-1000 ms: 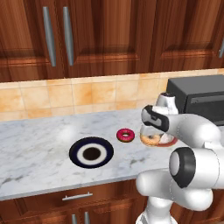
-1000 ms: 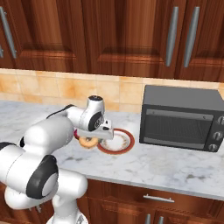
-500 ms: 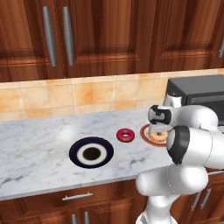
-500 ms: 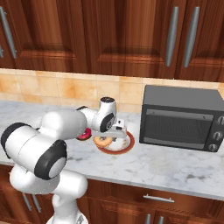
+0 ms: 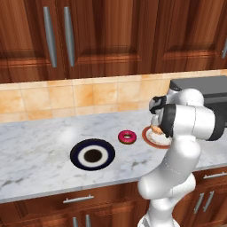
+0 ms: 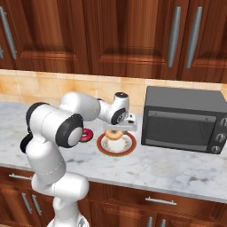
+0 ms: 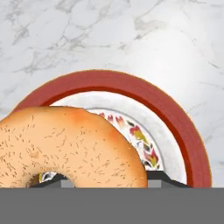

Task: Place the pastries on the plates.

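Hand view: looks straight down past the orange-tan doughnut (image 7: 65,146) onto the red-rimmed plate (image 7: 175,118); dark finger tips (image 7: 159,177) just peek out beside the doughnut.
Gripper (image 6: 116,131): clamped on the orange-tan doughnut, held over the red-rimmed plate; contact with the plate cannot be told.
Doughnut look: ring shape, orange-tan glaze with fine brown specks, small dark hole low in the hand view.
Plate detail, hand view only: white inside a reddish-brown rim, with a red and yellow leaf-like pattern at the centre.
Right base view: doughnut (image 6: 114,134) under the gripper, above the plate (image 6: 116,148), which lies just left of the microwave (image 6: 184,117); pink doughnut (image 6: 87,135) partly hidden behind the arm.
Left base view: pink doughnut (image 5: 127,136) lies on the marble counter (image 5: 40,142), between the dark plate (image 5: 92,154) and the red-rimmed plate (image 5: 150,137); arm covers the right part of the latter.
Writing: none readable.
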Motion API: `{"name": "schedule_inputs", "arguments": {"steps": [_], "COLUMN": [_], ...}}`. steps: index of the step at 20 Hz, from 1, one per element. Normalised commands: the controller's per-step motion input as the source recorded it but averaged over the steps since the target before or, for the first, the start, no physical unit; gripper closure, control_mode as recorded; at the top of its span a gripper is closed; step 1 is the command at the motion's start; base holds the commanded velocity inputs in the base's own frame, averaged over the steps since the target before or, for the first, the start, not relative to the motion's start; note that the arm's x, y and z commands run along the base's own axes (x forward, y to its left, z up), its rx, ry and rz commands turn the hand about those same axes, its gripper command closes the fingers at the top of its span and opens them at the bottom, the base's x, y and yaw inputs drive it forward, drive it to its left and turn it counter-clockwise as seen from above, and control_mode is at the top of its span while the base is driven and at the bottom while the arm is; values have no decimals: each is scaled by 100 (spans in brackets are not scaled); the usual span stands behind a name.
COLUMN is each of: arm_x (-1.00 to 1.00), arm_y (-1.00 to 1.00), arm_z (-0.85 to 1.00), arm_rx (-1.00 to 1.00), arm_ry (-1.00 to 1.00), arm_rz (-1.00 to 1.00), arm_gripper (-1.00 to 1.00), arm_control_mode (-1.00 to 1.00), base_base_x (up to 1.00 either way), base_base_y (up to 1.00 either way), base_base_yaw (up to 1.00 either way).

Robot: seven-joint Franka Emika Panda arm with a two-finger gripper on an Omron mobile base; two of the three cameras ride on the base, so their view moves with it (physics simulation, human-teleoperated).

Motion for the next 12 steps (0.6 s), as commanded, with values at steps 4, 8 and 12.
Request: {"name": "schedule_inputs", "arguments": {"steps": [4,8,12], "arm_x": [0,0,-10], "arm_y": [0,0,0], "arm_z": [0,16,11], "arm_rx": [0,1,2], "arm_ry": [0,0,-1], "arm_rz": [0,0,0], "arm_gripper": [-100,-100,-100], "arm_control_mode": [-100,-100,-100], "base_base_x": [0,0,0], "base_base_y": [0,0,0], "base_base_yaw": [0,0,0]}}
